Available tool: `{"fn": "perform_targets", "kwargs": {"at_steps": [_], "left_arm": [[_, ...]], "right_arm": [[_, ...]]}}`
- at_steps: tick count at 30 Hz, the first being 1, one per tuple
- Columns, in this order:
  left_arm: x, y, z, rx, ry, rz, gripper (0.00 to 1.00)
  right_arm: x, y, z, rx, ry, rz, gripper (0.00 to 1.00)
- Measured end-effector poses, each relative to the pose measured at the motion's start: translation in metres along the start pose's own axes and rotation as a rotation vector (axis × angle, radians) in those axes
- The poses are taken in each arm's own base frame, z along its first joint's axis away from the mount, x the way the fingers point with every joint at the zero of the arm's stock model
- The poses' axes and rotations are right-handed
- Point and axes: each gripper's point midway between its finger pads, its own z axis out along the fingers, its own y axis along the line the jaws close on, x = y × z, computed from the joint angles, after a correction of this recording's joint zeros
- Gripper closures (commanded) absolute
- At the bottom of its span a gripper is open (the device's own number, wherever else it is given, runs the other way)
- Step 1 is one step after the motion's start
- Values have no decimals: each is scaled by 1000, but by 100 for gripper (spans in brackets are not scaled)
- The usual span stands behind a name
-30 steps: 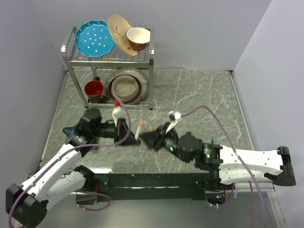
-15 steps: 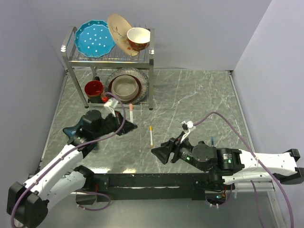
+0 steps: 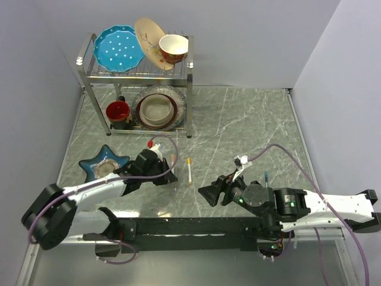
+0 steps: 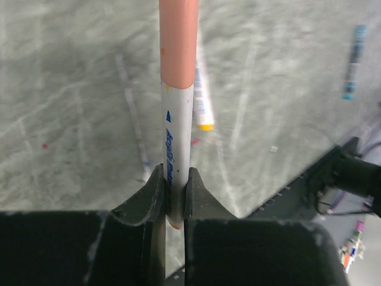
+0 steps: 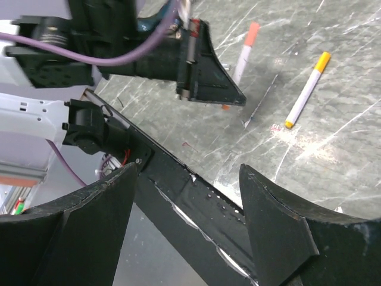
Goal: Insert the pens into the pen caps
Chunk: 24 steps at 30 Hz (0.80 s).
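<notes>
The jaws of my left gripper [image 4: 174, 179] are closed on the barrel of a white pen [image 4: 177, 119], its salmon-orange cap [image 4: 178, 42] pointing away from the wrist over the marbled worktop [image 3: 238, 119], while the jaws of my right gripper [image 5: 189, 173] stand wide apart and empty. A second white pen [image 3: 189, 171] with a yellow end lies just right of the left gripper, its long axis running away from the bases. The dark blue pen [image 3: 265, 177] lies well apart on the right, beside the right arm, which I judge the nearer one for it.
</notes>
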Motion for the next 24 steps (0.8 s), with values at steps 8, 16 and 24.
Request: {"fn": "perform_targets", "kwargs": {"at_steps": [8,16,24], "left_arm": [[19,26,27,-126,81,-53,80],[15,12,35,-144,69,-40,69],[13,13,31,-183,74,-38,53]], "right_arm": [[-5,-7,-8,9,-18,23,23],[-3,-17,-11,18,-26,36,23],[-5,-25,-11,55,-49,41,23]]}}
